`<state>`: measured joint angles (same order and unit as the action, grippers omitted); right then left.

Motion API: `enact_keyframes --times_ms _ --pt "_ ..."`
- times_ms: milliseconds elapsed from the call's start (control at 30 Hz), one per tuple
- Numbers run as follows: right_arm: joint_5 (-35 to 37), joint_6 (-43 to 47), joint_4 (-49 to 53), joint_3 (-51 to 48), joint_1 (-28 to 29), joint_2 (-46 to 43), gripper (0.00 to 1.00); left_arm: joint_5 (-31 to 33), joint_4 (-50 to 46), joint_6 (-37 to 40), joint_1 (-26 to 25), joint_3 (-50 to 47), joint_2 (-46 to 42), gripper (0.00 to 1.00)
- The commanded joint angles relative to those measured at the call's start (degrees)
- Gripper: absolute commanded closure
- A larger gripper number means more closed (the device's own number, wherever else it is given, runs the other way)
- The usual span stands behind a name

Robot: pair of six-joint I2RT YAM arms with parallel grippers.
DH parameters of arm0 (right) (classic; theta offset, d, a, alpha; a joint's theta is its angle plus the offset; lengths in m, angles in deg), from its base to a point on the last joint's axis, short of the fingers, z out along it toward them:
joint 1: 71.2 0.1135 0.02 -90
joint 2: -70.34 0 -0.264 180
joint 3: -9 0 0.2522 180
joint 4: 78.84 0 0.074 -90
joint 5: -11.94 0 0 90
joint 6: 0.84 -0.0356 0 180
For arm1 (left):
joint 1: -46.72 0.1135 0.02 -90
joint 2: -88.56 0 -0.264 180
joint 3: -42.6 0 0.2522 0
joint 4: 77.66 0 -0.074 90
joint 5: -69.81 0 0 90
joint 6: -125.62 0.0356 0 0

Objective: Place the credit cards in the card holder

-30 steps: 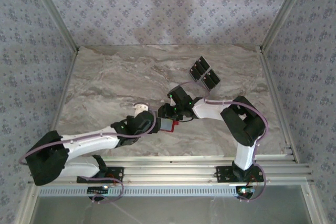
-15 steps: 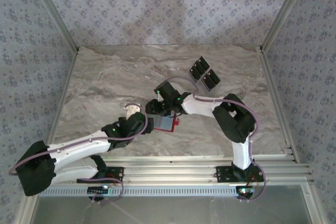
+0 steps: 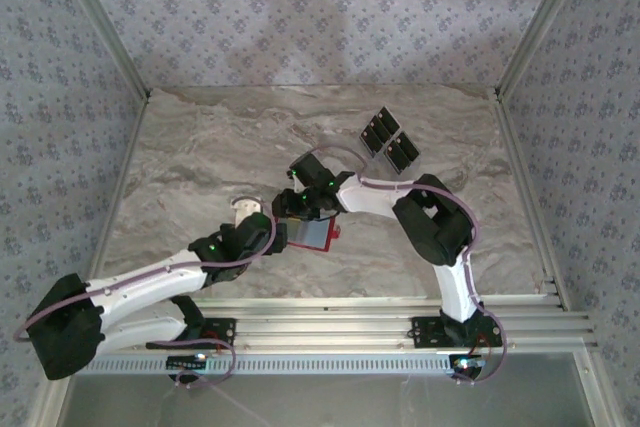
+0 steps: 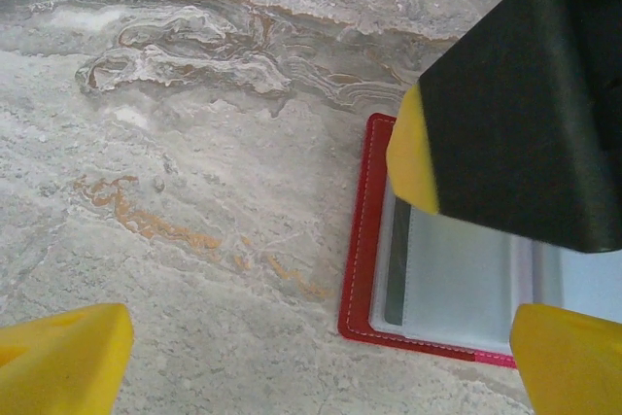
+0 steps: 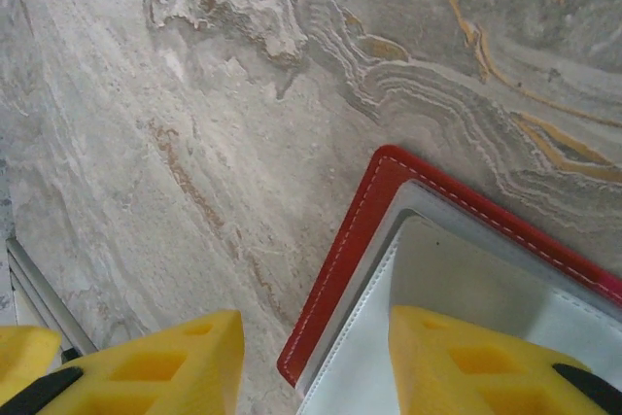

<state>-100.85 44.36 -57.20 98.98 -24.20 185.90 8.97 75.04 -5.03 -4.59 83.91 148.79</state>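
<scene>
The card holder, a red wallet, lies open on the marble table with its pale grey-blue pockets facing up. A dark card edge shows inside one pocket. My right gripper hangs over the holder's left end, jaws apart. One yellow pad sits over the pockets and the other over bare table, with the red rim between them. My left gripper stands wide open just left of the holder, holding nothing. Black credit cards lie at the back right.
The right gripper's black finger with its yellow pad reaches into the left wrist view's upper right, above the holder. A metal rail runs along the near table edge. Patterned walls enclose the table.
The right gripper has moved left across the card holder to its left end. The left arm has drawn back a little to the left, still open.
</scene>
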Motion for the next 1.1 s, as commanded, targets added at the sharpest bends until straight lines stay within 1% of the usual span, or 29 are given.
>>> enact_keyframes --times_ms 0,100,167,233,333,433,600,733,900,1067 --pt "-0.4 5.0 5.6 2.6 -2.7 -5.7 0.54 -1.0 -0.7 -0.6 1.1 0.9 1.8 0.00" --pt "1.9 10.9 13.4 4.5 -6.4 -10.1 0.54 -2.5 -0.4 -0.2 3.0 2.1 4.1 0.00" --pt "3.1 14.6 18.9 6.0 -9.5 -12.1 0.54 -3.6 0.1 0.4 4.4 2.9 5.9 0.00" --pt "6.0 18.3 23.7 7.8 -13.2 -13.5 0.54 -4.9 0.7 1.4 6.2 4.1 8.0 0.00" --pt "9.9 24.0 30.6 11.4 -18.7 -13.4 0.54 -6.7 1.0 2.6 8.7 5.8 11.4 0.00" --pt "15.0 28.5 33.8 14.8 -22.1 -11.9 0.55 -7.9 1.5 3.6 10.7 7.3 13.9 0.00" --pt "24.4 34.5 37.9 21.0 -23.9 -8.8 0.57 -9.0 1.6 4.6 12.2 9.7 16.3 0.00" --pt "32.3 37.6 40.0 20.9 -24.5 -9.1 0.58 -9.6 1.5 5.0 12.4 10.9 17.6 0.00" --pt "36.4 38.7 40.0 16.8 -25.8 -11.0 0.59 -10.1 1.9 5.6 12.6 12.0 19.2 0.00" --pt "35.5 38.6 38.6 13.9 -27.1 -10.9 0.60 -10.4 1.8 6.0 12.7 12.8 20.3 0.00"
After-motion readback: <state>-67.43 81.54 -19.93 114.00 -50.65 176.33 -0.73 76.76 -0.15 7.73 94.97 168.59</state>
